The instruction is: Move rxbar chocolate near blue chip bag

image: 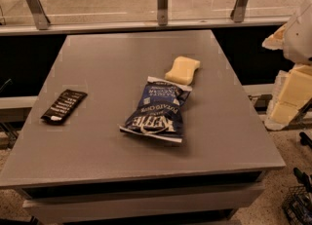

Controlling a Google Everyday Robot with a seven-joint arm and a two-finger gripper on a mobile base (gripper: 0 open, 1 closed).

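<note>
what we cannot make out
the gripper, off the table's right edge, is cut by the picture's right border and we cannot tell its shape. the white lines on the rxbar chocolate near the left edge are too small for us to read, as is the fine print on the blue chip bag.

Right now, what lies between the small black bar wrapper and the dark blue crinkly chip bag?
Nothing: bare grey tabletop separates them in the camera view. The pincer sits off the table's right edge.
</note>
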